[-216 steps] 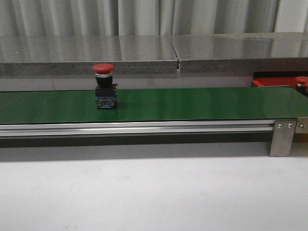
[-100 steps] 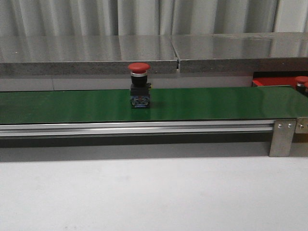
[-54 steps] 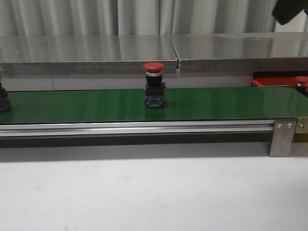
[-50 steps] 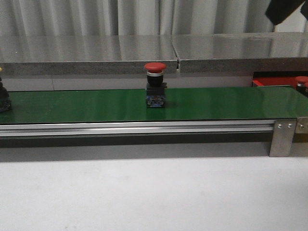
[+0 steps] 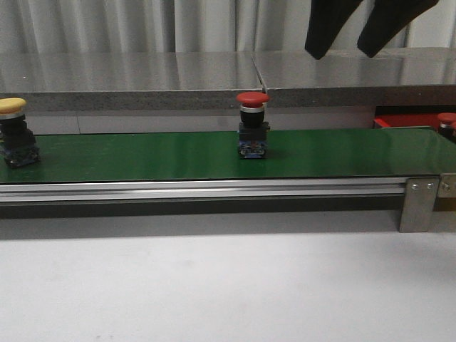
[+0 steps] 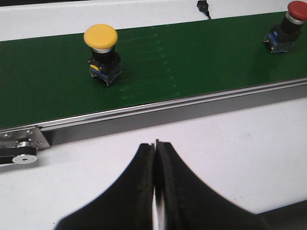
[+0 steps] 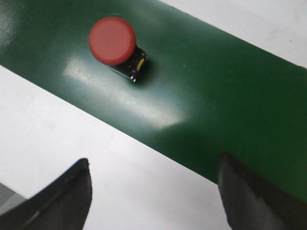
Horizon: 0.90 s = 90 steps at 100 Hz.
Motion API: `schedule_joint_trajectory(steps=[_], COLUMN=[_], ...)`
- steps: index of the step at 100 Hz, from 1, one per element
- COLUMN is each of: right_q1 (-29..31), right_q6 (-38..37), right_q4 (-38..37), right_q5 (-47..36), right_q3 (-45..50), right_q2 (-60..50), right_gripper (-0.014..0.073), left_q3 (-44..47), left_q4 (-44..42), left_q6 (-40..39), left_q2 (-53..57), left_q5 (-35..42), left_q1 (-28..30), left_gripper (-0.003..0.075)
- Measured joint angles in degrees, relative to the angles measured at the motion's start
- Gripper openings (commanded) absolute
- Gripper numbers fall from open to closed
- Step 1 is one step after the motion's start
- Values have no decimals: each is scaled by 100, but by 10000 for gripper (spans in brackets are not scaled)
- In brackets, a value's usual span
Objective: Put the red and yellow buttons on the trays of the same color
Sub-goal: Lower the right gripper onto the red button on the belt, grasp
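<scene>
Red button [image 5: 254, 125] stands upright on the green belt [image 5: 142, 155], below my right gripper [image 5: 367, 32] and off toward my left side of it, with open air between my fingertips and its domed cap. That gripper hangs high over the belt with its two dark fingers spread wide and nothing between them; in my right wrist view the button [image 7: 115, 44] sits well ahead of the fingertips, not between them. My left gripper [image 6: 156, 158] has its fingers pressed together, empty, over the white table [image 6: 216, 139] just short of the belt's metal rail, and the yellow button [image 6: 101, 52] stands on the belt beyond it. The red tray [image 5: 406, 120] shows past the far end of the belt on my right, with part of another red cap at the edge of view; I see no yellow tray in any view. I judge the step in hand to be bringing the right gripper down around the red button. The risks I see: if the belt is carrying the button along, a descent aimed at its present spot could close on air or clip the wide cap and tip it over; pinching the rounded cap rather than the dark body below could let it slip out.
</scene>
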State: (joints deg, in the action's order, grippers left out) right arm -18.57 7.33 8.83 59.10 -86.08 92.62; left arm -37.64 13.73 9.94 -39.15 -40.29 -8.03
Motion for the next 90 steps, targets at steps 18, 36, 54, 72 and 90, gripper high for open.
schedule_joint_trajectory(steps=[18, 36, 54, 72, 90], right_q1=[0, 0, 0, 0, 0], right_q6=[0, 24, 57, 57, 57], right_q4=[60, 177, 204, 180, 134], right_q5=[479, 693, 756, 704, 648], right_q3=[-715, -1275, -1713, -1989, -2040], right_q2=[693, 1237, 1706, 2156, 2389], right_gripper=[549, 549, 549, 478, 236], left_q3=[0, 0, 0, 0, 0], left_q4=[0, 0, 0, 0, 0], left_q6=[0, 0, 0, 0, 0], left_q2=[0, 0, 0, 0, 0], left_q5=[0, 0, 0, 0, 0], left_q1=[0, 0, 0, 0, 0], left_gripper=[-19, -19, -19, -19, -19])
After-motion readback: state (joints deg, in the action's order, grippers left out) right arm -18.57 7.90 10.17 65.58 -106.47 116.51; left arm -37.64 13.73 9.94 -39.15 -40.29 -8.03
